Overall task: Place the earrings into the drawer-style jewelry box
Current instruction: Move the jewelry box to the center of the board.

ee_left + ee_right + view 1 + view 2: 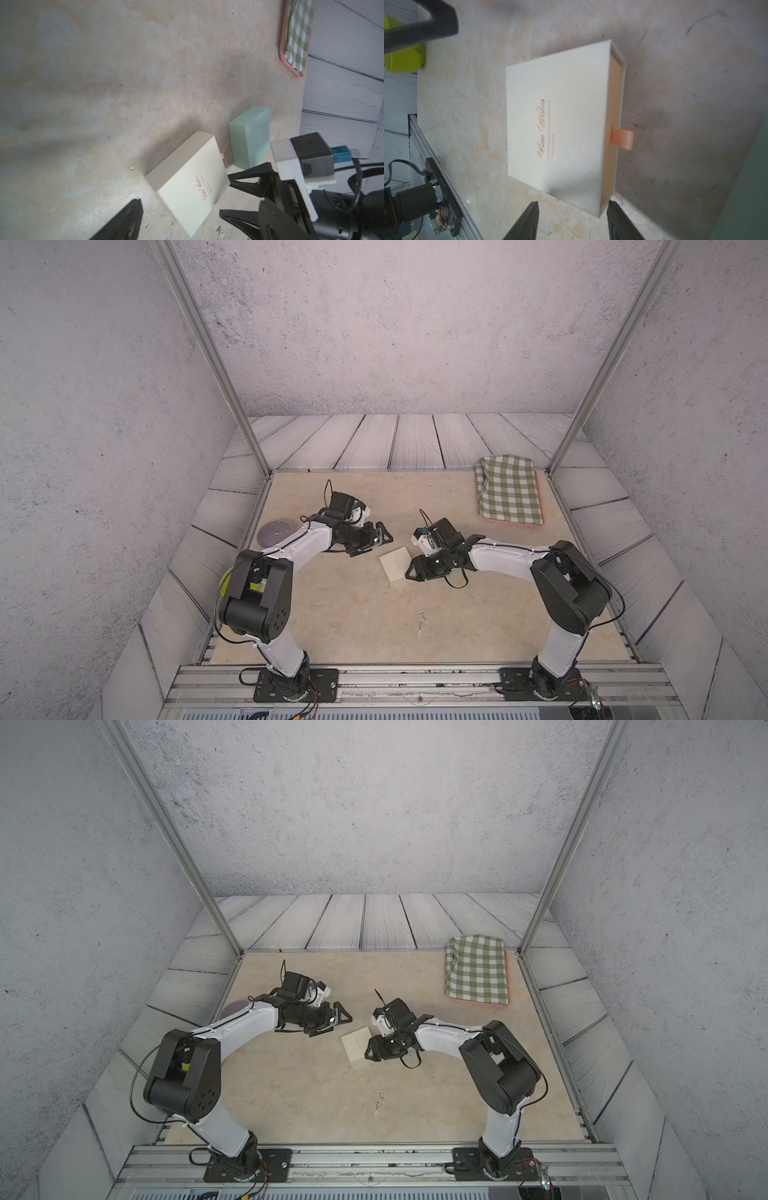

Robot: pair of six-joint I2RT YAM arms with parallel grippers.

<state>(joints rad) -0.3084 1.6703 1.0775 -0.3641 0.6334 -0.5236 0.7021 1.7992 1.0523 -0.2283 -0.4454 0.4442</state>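
Observation:
The drawer-style jewelry box (394, 566) (355, 1045) lies flat mid-table, cream with gold lettering (560, 124) (193, 187). Its tan tray sits pushed in, and a peach ribbon tab (623, 138) sticks out. The earrings (421, 620) (378, 1102) lie loose on the table, nearer the front edge than the box. My right gripper (409, 570) (573, 204) is open at the box's right side, with one box corner just between its fingertips (618, 220). My left gripper (381, 536) (200, 202) hovers wide open and empty, behind and left of the box.
A mint-green box (249, 137) stands to the right of the cream box, under my right wrist. A green checked cloth (509, 489) on a pink tray lies at the back right. A purple bowl (272, 531) and a yellow-green cup (404, 56) sit on the left.

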